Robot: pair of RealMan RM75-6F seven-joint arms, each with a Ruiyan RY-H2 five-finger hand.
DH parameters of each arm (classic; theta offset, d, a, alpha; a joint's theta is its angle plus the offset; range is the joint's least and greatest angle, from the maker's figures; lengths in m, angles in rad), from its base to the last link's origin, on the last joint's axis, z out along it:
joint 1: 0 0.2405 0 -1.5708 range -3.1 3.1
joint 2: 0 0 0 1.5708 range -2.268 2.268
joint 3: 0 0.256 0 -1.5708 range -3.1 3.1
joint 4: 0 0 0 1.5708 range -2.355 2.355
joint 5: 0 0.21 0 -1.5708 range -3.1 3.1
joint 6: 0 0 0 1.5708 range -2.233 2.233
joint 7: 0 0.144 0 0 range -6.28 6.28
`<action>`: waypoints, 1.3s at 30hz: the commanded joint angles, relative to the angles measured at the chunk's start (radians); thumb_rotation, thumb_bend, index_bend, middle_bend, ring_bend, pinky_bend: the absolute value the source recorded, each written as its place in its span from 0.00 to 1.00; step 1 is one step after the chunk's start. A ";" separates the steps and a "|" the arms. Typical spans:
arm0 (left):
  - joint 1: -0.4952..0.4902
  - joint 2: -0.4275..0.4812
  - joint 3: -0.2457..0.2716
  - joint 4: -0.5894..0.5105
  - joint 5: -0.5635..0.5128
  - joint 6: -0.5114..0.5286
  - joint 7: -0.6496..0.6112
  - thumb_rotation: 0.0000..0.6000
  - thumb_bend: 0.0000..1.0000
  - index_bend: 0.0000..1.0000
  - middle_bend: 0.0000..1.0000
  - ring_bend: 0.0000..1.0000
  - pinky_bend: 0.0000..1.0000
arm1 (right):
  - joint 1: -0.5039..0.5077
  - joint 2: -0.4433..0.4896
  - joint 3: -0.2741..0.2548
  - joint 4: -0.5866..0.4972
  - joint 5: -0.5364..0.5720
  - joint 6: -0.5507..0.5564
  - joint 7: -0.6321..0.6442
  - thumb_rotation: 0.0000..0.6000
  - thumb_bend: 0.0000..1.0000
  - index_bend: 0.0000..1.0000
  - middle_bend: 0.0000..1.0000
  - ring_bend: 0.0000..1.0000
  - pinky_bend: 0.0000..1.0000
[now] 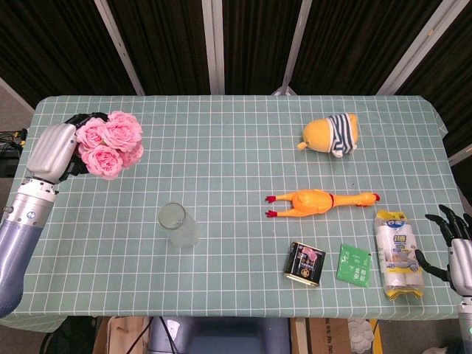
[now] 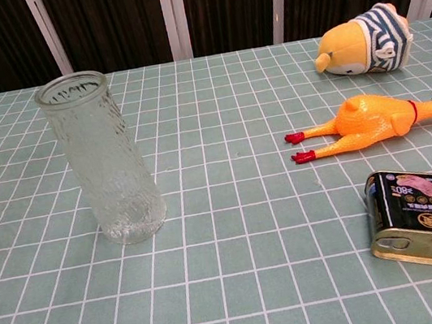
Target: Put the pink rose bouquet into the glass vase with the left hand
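My left hand (image 1: 53, 152) holds the pink rose bouquet (image 1: 109, 143) raised in the air over the table's left side, blooms pointing right. The glass vase (image 1: 178, 225) stands upright and empty, below and to the right of the bouquet in the head view; the chest view shows the vase (image 2: 109, 160) at the left with no hand or flowers near it. At the table's front right edge my right hand (image 1: 457, 251) hangs with fingers spread, holding nothing.
A yellow plush toy in a striped shirt (image 1: 331, 135) lies at the back right. A rubber chicken (image 1: 321, 200), a black tin can (image 1: 306, 264), a green packet (image 1: 355, 265) and a white plastic pack (image 1: 397, 253) lie on the right half.
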 commanded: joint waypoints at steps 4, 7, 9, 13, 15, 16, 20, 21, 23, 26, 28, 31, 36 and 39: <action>0.083 0.146 -0.119 -0.171 0.085 0.016 -0.365 1.00 0.45 0.30 0.45 0.27 0.39 | -0.003 0.002 0.003 0.000 0.002 0.006 0.008 1.00 0.32 0.23 0.11 0.13 0.04; 0.090 0.161 -0.146 -0.211 0.095 0.023 -0.450 1.00 0.45 0.30 0.45 0.27 0.39 | -0.005 0.004 0.002 0.000 -0.001 0.009 0.013 1.00 0.32 0.23 0.11 0.13 0.04; 0.091 0.174 -0.160 -0.235 0.094 0.013 -0.506 1.00 0.45 0.30 0.45 0.27 0.39 | -0.006 0.006 0.001 -0.001 -0.002 0.010 0.015 1.00 0.32 0.23 0.11 0.13 0.04; 0.080 0.202 -0.166 -0.261 0.085 -0.020 -0.505 1.00 0.44 0.30 0.45 0.27 0.39 | -0.008 0.009 0.002 0.001 0.000 0.010 0.026 1.00 0.32 0.23 0.11 0.13 0.04; 0.072 0.203 -0.164 -0.288 0.082 -0.035 -0.504 1.00 0.44 0.30 0.45 0.27 0.39 | -0.009 0.010 0.003 0.003 0.002 0.011 0.030 1.00 0.32 0.23 0.11 0.13 0.04; 0.069 0.202 -0.165 -0.295 0.079 -0.040 -0.508 1.00 0.44 0.30 0.45 0.27 0.39 | -0.009 0.010 0.003 0.003 0.002 0.011 0.031 1.00 0.32 0.23 0.11 0.13 0.04; 0.044 0.198 -0.167 -0.337 0.069 -0.085 -0.533 1.00 0.44 0.30 0.45 0.27 0.39 | -0.008 0.010 0.000 0.003 -0.004 0.008 0.032 1.00 0.32 0.23 0.11 0.13 0.04; 0.037 0.197 -0.170 -0.348 0.069 -0.092 -0.540 1.00 0.44 0.30 0.45 0.27 0.39 | -0.007 0.010 0.000 0.004 -0.005 0.007 0.031 1.00 0.32 0.23 0.11 0.13 0.04; 0.026 0.193 -0.181 -0.373 0.064 -0.104 -0.568 1.00 0.44 0.30 0.45 0.27 0.39 | -0.007 0.009 0.000 0.003 -0.006 0.007 0.031 1.00 0.32 0.23 0.11 0.13 0.04; 0.015 0.197 -0.192 -0.397 0.053 -0.125 -0.604 1.00 0.44 0.30 0.45 0.27 0.39 | -0.007 0.009 0.001 0.003 -0.005 0.009 0.032 1.00 0.32 0.24 0.11 0.13 0.04; 0.008 0.203 -0.192 -0.409 0.052 -0.148 -0.617 1.00 0.44 0.30 0.45 0.27 0.39 | -0.009 0.010 0.001 0.003 -0.006 0.011 0.035 1.00 0.32 0.24 0.11 0.13 0.04; 0.004 0.201 -0.184 -0.412 0.053 -0.164 -0.617 1.00 0.44 0.30 0.45 0.27 0.39 | -0.011 0.012 0.001 0.003 -0.007 0.013 0.041 1.00 0.32 0.23 0.11 0.13 0.04; -0.014 0.175 -0.159 -0.396 0.041 -0.192 -0.596 1.00 0.44 0.30 0.45 0.27 0.39 | -0.014 0.016 0.004 0.006 -0.003 0.018 0.053 1.00 0.32 0.23 0.11 0.13 0.04; -0.029 0.151 -0.145 -0.385 0.024 -0.196 -0.568 1.00 0.44 0.30 0.45 0.27 0.39 | -0.013 0.016 0.005 0.009 0.001 0.014 0.056 1.00 0.32 0.24 0.11 0.13 0.04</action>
